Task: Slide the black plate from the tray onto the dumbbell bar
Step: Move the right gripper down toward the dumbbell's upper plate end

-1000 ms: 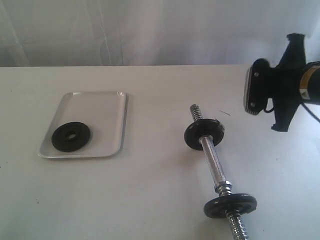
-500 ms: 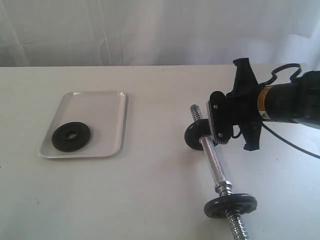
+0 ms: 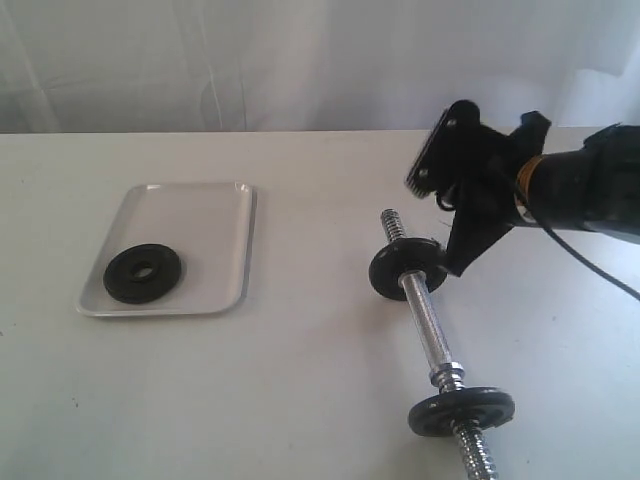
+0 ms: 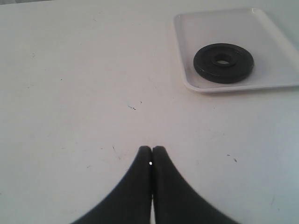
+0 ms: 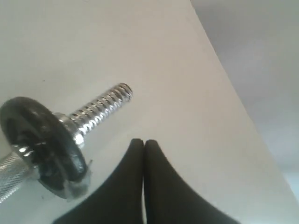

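Right gripper (image 5: 143, 141) pinched closed and empty, now tilted up and back beside the threaded far end of the dumbbell bar (image 3: 428, 325); left gripper (image 4: 152, 149) likewise closed, holding nothing; black plate (image 3: 143, 274) unmoved, flat in the tray (image 3: 200, 210)

We note the dumbbell bar (image 3: 425, 315) loses its near threaded end to the exterior view's bottom edge, the right arm (image 3: 590, 190) is cut by its right edge, and the left wrist view clips the tray (image 4: 275, 42).
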Action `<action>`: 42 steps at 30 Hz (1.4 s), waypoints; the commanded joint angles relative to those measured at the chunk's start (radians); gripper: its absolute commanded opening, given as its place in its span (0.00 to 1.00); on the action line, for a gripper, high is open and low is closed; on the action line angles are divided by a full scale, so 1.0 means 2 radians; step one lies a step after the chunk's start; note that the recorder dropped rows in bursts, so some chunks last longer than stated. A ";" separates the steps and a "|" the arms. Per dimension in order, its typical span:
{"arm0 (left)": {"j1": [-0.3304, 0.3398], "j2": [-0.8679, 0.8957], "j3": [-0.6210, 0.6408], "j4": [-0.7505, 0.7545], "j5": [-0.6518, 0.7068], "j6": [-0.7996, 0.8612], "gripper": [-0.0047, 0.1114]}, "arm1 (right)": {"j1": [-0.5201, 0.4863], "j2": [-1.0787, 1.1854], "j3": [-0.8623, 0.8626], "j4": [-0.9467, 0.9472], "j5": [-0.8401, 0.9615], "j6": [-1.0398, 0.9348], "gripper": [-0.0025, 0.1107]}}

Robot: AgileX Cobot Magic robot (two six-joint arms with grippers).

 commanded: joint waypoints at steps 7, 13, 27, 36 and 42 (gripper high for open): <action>0.000 -0.002 0.002 -0.003 0.001 0.001 0.04 | 0.001 0.007 -0.059 0.117 0.269 -0.045 0.02; 0.000 -0.002 0.002 -0.003 0.001 0.001 0.04 | 0.001 0.057 -0.171 0.356 0.484 -0.135 0.02; 0.000 -0.002 0.002 -0.003 0.001 0.001 0.04 | 0.004 0.062 -0.179 0.633 0.524 -0.343 0.58; 0.000 -0.002 0.002 -0.003 0.001 0.001 0.04 | 0.010 0.062 -0.179 0.622 0.556 -0.833 0.58; 0.000 -0.002 0.002 -0.003 0.001 0.001 0.04 | 0.011 0.066 -0.179 0.622 0.529 -0.982 0.56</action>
